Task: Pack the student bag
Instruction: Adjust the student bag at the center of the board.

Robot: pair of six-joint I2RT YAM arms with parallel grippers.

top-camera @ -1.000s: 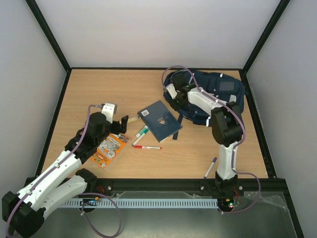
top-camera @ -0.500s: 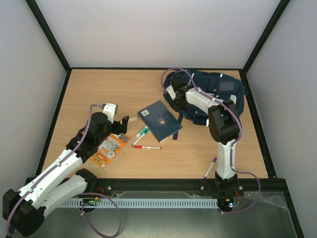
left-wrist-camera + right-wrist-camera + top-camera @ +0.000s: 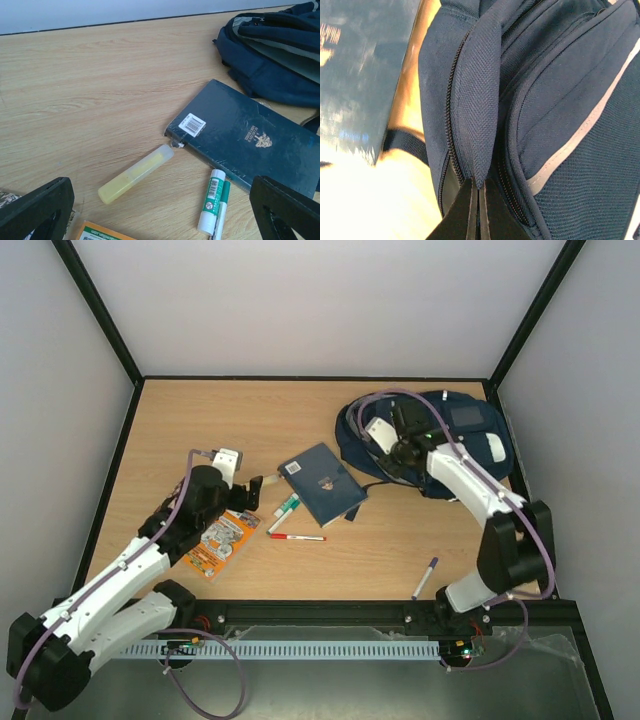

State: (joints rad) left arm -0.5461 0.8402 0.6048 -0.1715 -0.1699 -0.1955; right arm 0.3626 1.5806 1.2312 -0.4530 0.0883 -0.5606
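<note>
The navy student bag (image 3: 465,430) lies at the back right of the table; its open mouth shows in the left wrist view (image 3: 280,55). My right gripper (image 3: 403,448) is at the bag's left side, shut on a fold of the bag's fabric (image 3: 479,100) next to a zip, jaws pinched together (image 3: 478,192). Over the table's left middle my left gripper (image 3: 256,483) is open (image 3: 162,197), hovering above a yellow highlighter (image 3: 136,172) with nothing between its fingers.
A dark-blue notebook (image 3: 322,483) lies mid-table, its corner touching the highlighter (image 3: 177,142). A glue stick (image 3: 211,201) and a green pen (image 3: 222,212) lie beside it. A red pen (image 3: 297,537), an orange booklet (image 3: 220,540) and a purple pen (image 3: 426,577) lie nearer the front.
My right gripper closed on the bag's fabric and the arm swung right, dragging the bag rightward and reshaping it. The left arm edged slightly forward.
</note>
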